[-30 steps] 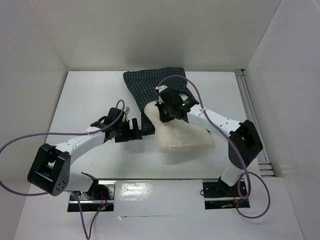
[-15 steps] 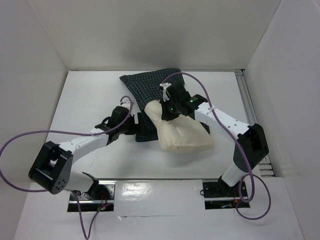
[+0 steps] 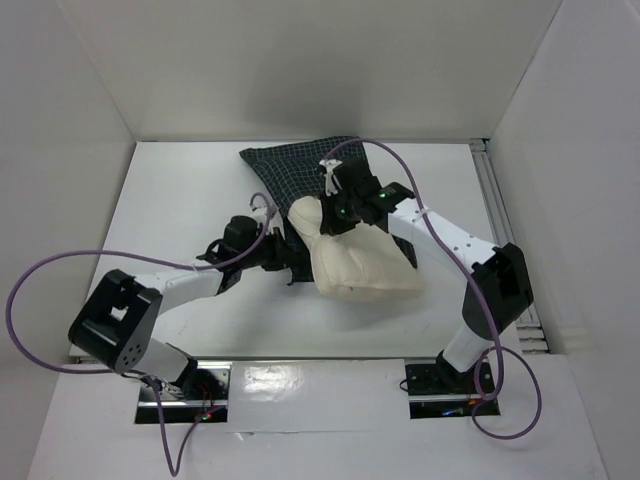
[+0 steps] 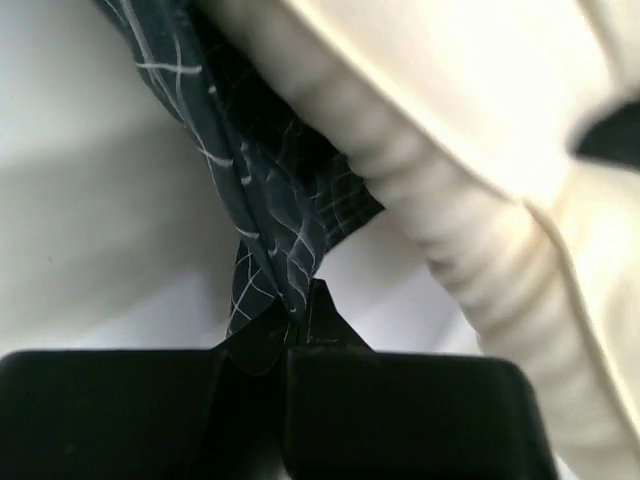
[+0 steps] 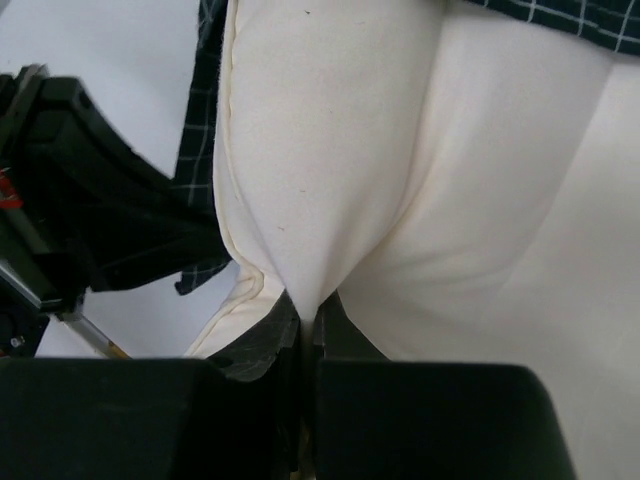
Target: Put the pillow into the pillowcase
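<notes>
No writing can be read — not in any of the three views.
The only marks are patterns and fittings. The fine white grid on the pillowcase (image 3: 290,170) is a check, not lettering. The pillow (image 3: 365,270) shows plain cream cloth with a seam. A small white tag (image 3: 328,181) at the wrist of the right arm (image 3: 447,238) is too small to make out, and the green light (image 3: 343,212) near it is a bare dot — no sign or number.
</notes>
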Tool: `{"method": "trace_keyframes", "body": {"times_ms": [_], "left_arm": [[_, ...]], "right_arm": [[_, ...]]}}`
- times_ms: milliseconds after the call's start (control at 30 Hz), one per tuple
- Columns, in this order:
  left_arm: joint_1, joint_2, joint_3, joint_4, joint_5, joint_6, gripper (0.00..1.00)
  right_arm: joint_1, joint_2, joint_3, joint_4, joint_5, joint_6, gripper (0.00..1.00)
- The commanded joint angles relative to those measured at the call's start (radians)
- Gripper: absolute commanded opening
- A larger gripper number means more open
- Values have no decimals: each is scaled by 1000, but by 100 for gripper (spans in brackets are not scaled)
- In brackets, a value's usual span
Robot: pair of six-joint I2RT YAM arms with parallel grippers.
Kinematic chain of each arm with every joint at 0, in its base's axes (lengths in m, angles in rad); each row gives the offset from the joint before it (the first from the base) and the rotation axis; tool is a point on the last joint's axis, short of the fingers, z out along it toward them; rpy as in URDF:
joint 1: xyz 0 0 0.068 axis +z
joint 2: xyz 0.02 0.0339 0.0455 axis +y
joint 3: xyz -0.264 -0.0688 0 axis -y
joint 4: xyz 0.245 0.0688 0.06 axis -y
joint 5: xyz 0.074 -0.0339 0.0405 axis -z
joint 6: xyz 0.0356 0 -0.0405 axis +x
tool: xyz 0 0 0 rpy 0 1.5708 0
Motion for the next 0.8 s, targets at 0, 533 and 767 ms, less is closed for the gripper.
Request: {"method": "trace_keyframes", "body": {"times_ms": [0,533,767], "left_arm": [[19,-123,-95,196,126,-110,0],[-4,-367,-218,329,383,-250,0],[-15,-530,-218,263,426,-262,0]], "right_arm": [[14,8,106,60,5,10,0],[-11,352,690,20,258,19,0],[53,375,600,66,268,10,0]]}}
